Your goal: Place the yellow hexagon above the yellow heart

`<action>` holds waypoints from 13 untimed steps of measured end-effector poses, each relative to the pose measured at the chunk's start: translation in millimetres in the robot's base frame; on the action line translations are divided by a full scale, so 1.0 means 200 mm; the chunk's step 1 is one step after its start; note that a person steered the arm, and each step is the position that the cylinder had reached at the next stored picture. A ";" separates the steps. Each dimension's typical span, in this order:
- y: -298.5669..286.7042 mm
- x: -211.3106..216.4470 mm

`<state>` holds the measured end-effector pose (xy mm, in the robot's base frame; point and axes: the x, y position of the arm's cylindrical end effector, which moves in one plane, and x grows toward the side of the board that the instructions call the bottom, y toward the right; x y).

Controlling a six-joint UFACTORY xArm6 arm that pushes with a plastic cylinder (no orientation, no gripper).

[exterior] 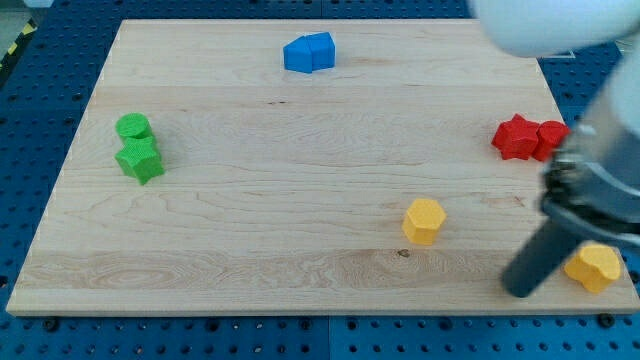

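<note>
At the view's left: green cylinder (132,126) touching green star (140,160), parked out of play. Top centre: two blue blocks (309,52) pressed together, shapes unclear. Right of centre: yellow hexagon (424,220), alone, well left of its goal. Right edge: two red blocks (531,138) touching. Bottom right: my tip (520,291), a bare rod carrying nothing, between both yellows, likely lining up a push; just beside it, yellow heart (594,267). Count: two green, two blue, two red, two yellow.
</note>
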<state>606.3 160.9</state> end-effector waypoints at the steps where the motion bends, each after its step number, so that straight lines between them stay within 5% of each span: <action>1: -0.45 -0.01; 2: -0.70 -0.18; 5: -0.06 -0.23; 7: -0.27 -0.36; 10: 0.23 -0.27; 13: 0.22 -0.45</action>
<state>516.5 204.5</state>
